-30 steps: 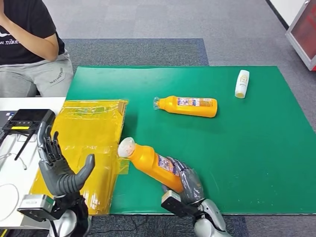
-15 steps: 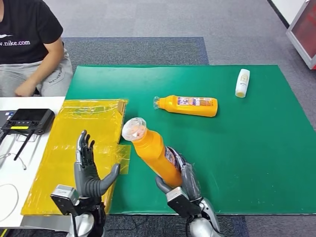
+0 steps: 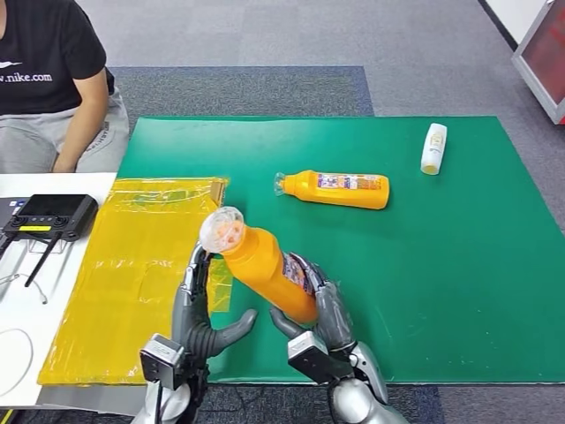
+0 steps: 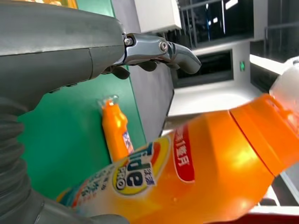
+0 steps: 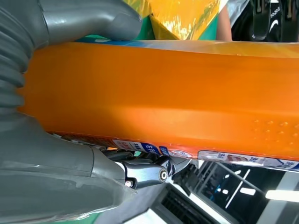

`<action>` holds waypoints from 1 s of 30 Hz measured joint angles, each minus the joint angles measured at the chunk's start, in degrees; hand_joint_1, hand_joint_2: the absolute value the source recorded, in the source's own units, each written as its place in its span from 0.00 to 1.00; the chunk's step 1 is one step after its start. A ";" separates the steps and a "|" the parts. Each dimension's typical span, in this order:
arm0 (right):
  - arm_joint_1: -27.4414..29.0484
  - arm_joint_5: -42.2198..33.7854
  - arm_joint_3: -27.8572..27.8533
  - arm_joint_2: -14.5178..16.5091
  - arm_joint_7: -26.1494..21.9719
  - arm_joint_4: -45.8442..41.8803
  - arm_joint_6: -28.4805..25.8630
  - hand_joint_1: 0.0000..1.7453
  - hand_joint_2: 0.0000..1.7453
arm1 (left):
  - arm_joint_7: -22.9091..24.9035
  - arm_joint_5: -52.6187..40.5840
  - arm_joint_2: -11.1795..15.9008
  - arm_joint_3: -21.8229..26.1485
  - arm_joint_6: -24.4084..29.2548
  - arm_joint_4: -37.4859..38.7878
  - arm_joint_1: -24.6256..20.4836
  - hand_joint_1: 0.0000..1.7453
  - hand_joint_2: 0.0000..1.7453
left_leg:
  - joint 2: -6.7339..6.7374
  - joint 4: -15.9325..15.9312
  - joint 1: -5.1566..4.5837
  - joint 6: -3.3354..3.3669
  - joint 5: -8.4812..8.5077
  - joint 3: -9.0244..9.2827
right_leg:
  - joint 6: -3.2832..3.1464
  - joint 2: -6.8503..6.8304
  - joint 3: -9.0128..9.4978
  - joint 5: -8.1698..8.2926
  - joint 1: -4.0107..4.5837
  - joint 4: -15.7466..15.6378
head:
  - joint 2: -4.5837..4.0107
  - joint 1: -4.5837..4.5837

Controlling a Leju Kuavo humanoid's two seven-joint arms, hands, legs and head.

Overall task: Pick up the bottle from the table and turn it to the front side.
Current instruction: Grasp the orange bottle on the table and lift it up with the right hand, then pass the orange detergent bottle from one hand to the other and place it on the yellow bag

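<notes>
Grey fingers [image 3: 325,296] of the right hand [image 3: 324,311] wrap the lower body of a tall orange plastic bottle with a clear rounded cap [image 3: 263,265], thumb on one side and the rest on the other, clamped on it. The bottle is lifted off the tabletop and tilted, its cap end pointing up and toward the left hand [image 3: 199,309], whose fingers are spread apart with nothing in them; the fingertips stand just beside the cap and the thumb reaches out under the bottle.

Two orange bottles show in the head view: the held one, and a second orange bottle [image 3: 335,189] lying on its side farther back on the green tabletop [image 3: 453,265]. One small white bottle [image 3: 433,148] lies near the far right corner. One crinkled yellow plastic bag [image 3: 133,265] lies flat at the left edge of the green surface, and one black controller with antennas [image 3: 45,215] sits on a white surface to the left of it. One person in a black shirt [image 3: 47,62] sits at the far left.

The held bottle's body is glossy orange with a printed label. The left wrist view shows the label's front, a round yellow and blue logo beside a red oval [image 4: 159,163]. The right wrist view shows a plain orange side with a strip of label edge [image 5: 169,93].
</notes>
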 joint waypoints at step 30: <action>-0.74 6.80 6.62 0.04 0.51 0.99 -4.49 1.00 1.00 | 0.02 1.20 0.14 -0.08 -4.70 2.05 -2.46 0.00 1.00 | 0.00 0.00 0.00 0.00 0.00 -0.01 | 0.00 0.00 -0.04 -0.01 0.00 0.00 | 0.00 0.00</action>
